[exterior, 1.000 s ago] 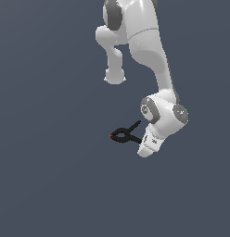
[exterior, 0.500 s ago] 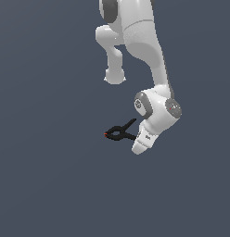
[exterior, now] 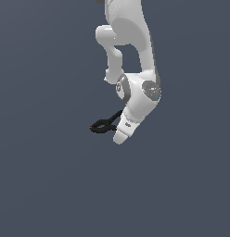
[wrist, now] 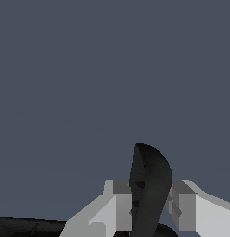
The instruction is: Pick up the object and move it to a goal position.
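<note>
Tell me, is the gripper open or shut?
Shut on the clamp: wrist view shows both fingers pressed against it.

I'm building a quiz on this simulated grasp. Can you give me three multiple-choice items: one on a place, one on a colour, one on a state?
1. In the exterior view, where does the small black spring clamp stick out from the white gripper?
A. the exterior view's left
B. the exterior view's right
C. straight above

2. What colour is the clamp's tiny tip?
A. yellow
B. red
C. white

3. How do the jaws stand?
A. wide open, nothing between
B. out of sight
C. shut on the clamp

Key: 1 A, the clamp extends leftward from the gripper. 2 B, a red dot marks its end. 3 C, the wrist view shows grey fingers pressing the black piece.
</note>
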You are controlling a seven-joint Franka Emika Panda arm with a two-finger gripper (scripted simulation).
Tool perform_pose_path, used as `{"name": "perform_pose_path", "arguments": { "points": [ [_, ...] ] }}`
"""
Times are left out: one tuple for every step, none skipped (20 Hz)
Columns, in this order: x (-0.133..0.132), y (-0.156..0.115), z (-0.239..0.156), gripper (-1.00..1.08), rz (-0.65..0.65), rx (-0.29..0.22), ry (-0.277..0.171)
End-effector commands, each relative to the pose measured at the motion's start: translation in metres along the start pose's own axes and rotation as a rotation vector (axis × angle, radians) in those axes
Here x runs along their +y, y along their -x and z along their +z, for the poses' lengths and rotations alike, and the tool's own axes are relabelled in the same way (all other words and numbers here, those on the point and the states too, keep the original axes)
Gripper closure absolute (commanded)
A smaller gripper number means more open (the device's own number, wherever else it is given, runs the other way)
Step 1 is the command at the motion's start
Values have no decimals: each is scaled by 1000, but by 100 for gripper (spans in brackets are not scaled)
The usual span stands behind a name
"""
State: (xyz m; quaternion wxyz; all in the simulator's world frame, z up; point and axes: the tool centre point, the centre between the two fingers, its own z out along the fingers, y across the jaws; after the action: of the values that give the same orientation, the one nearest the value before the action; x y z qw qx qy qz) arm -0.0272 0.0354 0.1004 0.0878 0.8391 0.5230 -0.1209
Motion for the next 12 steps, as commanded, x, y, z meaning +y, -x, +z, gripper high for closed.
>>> {"name": "perform_pose_path", "arguments": {
  "points": [
    [7,31,-11,108,1,1,2],
    [9,43,-14,108,2,1,2],
    [12,55,-18,108,2,1,2],
    [14,66,-22,108,2,1,2],
    [17,78,-26,108,2,1,2],
    [19,89,-29,108,2,1,2],
    [22,100,-33,108,2,1,2],
    [24,110,-36,108,1,2,2],
    [26,120,-40,108,1,2,2],
    [29,129,-43,108,1,2,2],
    [31,138,-46,108,1,2,2],
    [33,146,-48,108,1,2,2]
  ]
}}
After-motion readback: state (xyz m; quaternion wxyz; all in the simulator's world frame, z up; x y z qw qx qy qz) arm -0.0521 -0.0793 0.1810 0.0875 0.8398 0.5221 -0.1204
